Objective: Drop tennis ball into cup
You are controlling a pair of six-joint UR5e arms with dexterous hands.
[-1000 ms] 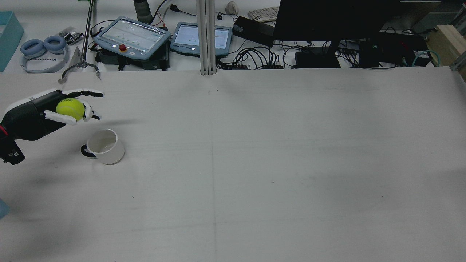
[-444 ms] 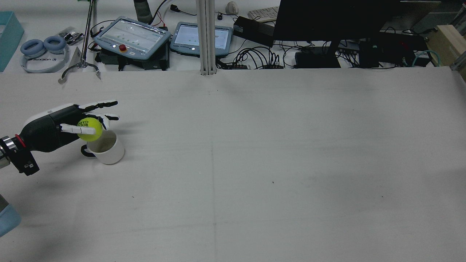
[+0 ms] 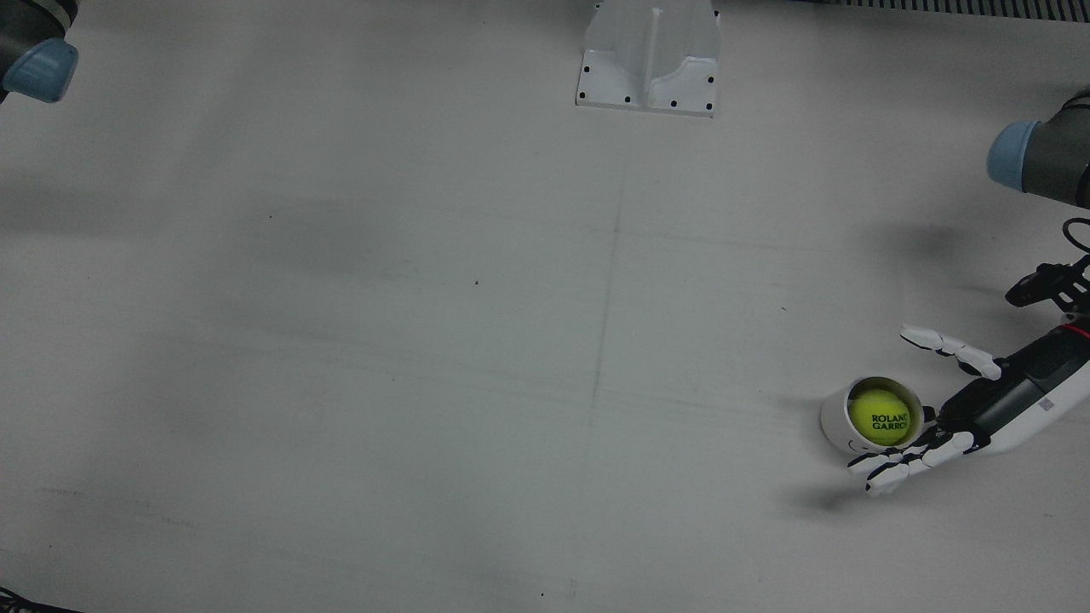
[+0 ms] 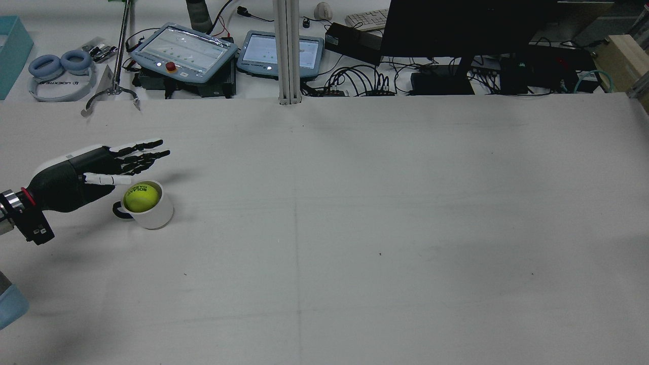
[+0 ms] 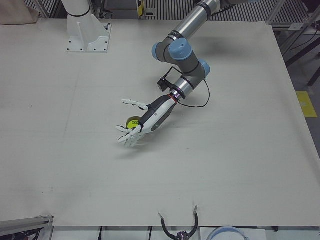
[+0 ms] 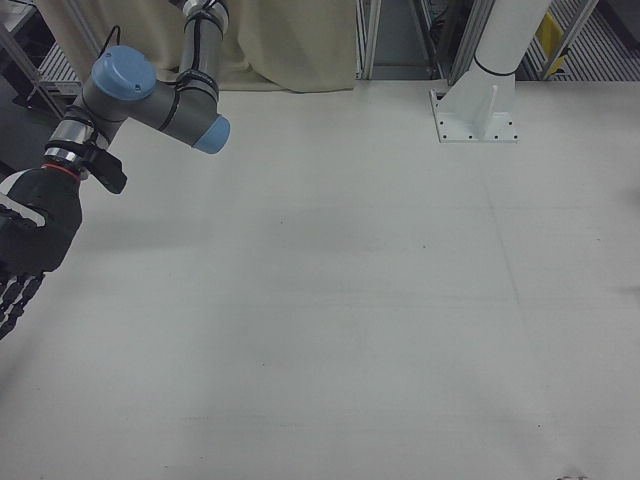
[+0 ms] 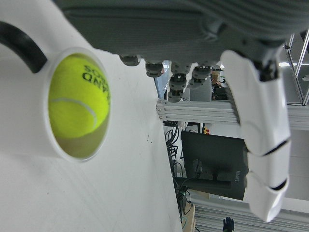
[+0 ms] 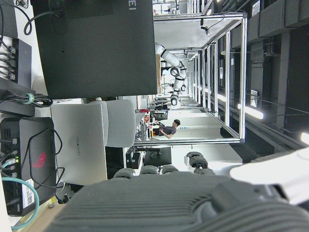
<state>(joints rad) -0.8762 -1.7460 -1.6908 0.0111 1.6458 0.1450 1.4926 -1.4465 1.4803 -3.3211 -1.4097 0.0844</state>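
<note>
The yellow tennis ball (image 4: 141,196) lies inside the white cup (image 4: 156,215), which stands upright on the table with its dark handle towards my left arm. The ball (image 3: 881,415) and the cup (image 3: 832,421) also show in the front view. My left hand (image 4: 96,170) is open and empty, fingers stretched out, just above and beside the cup's rim. It also shows in the front view (image 3: 971,409) and the left-front view (image 5: 146,120). The left hand view looks down on the ball (image 7: 77,101). My right hand (image 6: 25,240) hangs open and empty far from the cup.
A white pedestal (image 3: 649,55) stands at the robot's side of the table. Past the table's far edge are two teach pendants (image 4: 182,50), headphones (image 4: 61,68), a dark monitor (image 4: 456,25), cables and an aluminium post (image 4: 287,50).
My left hand carried the ball over the cup, then spread its fingers. The ball left the hand and now lies in the cup.
</note>
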